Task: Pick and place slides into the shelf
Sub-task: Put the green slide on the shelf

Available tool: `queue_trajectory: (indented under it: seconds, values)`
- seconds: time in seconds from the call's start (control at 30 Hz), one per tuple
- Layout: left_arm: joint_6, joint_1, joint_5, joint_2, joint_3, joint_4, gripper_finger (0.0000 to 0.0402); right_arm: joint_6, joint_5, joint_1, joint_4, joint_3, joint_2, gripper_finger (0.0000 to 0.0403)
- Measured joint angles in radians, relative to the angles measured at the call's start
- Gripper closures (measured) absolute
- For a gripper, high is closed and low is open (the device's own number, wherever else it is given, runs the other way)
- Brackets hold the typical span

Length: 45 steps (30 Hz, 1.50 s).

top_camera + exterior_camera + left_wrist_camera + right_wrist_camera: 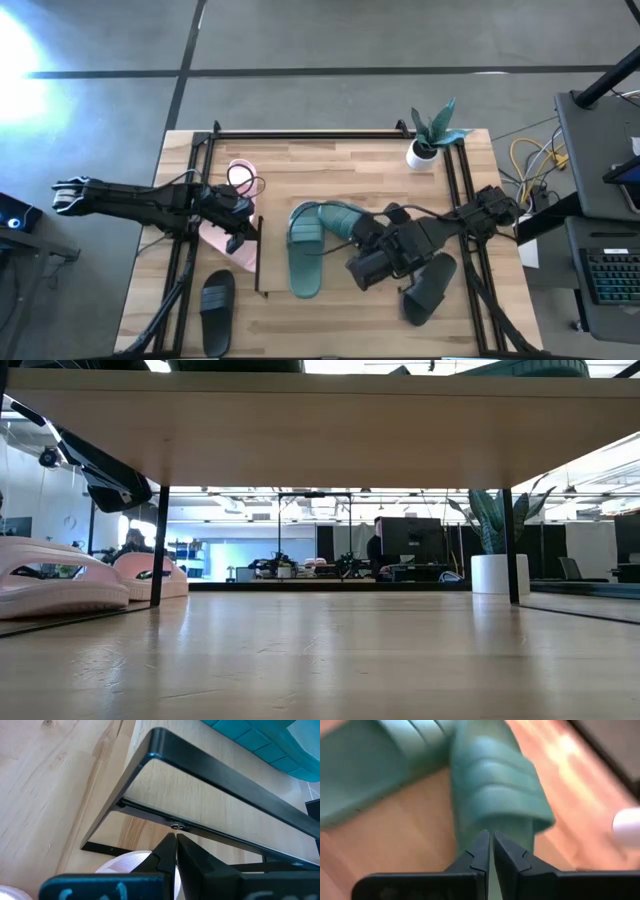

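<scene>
The shelf (380, 180) stands mid-table; its board underside fills the top of the low view (320, 430). One teal slide (305, 255) lies flat on the shelf top. My right gripper (368, 232) is shut above the second teal slide (338, 217) beside it. Two pale pink slides (240, 178) (222, 240) lie on the table left of the shelf and also show in the low view (50, 582). My left gripper (240, 238) is shut above the nearer pink slide, close to the shelf's left end frame (200, 775). Two black slides (217, 298) (430, 290) lie near the front. My left gripper has its fingertips (175, 840) together with nothing between them; the pink slide (127, 864) lies right behind them, and I cannot tell whether they touch it. My right gripper has its fingertips together with nothing between them, over one end of the teal slide, coming slanting from the table's right. The slide's strap (495, 785) bulges just beyond the fingertips, over the shelf top.
A potted plant in a white pot (422, 150) stands at the table's far right corner. Black frame rails (300, 133) run along the table's far and side edges. The right black slide lies partly under my right arm. A desk with cables stands off the table's right.
</scene>
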Motion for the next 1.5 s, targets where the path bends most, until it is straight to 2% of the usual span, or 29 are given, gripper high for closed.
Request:
queue_trajectory:
  seconds: [0.17,0.37,0.57,0.87,0.97,1.07,1.13,1.2,1.3,1.5]
  values:
    - [-0.002,0.0,0.0,0.0,0.0,0.001,0.0402,0.116,-0.183,-0.035,0.001,-0.117,-0.028,0.0392]
    - [-0.002,-0.001,0.0,0.0,0.0,0.001,0.0402,0.193,-0.286,-0.034,0.011,-0.236,-0.036,0.0392]
    - [0.0,-0.001,0.002,0.0,0.0,-0.007,0.0402,0.165,-0.338,-0.017,0.133,-0.24,-0.037,0.0392]
    - [0.002,0.0,-0.001,0.0,0.0,-0.001,0.0402,0.132,-0.305,-0.007,0.278,-0.122,-0.033,0.0392]
    - [0.002,0.0,-0.002,0.0,0.0,-0.001,0.0402,0.16,-0.276,0.002,0.185,-0.079,-0.032,0.0392]
    - [0.002,0.0,-0.002,0.0,0.0,0.0,0.0402,0.295,-0.156,0.02,-0.015,-0.041,-0.033,0.0392]
    - [0.002,0.0,-0.001,0.0,0.0,0.0,0.0402,0.309,-0.093,0.025,0.021,-0.065,-0.051,0.0392]
    - [0.002,0.0,-0.001,0.0,0.0,-0.001,0.0402,0.333,-0.084,0.024,0.001,-0.089,-0.068,0.0392]
    - [0.002,0.0,-0.001,0.0,0.0,0.0,0.0402,0.374,-0.155,0.004,0.0,-0.131,-0.079,0.0392]
    - [0.002,0.0,-0.001,0.002,0.0,0.002,0.0402,0.416,-0.4,-0.016,0.009,-0.235,-0.072,0.0392]
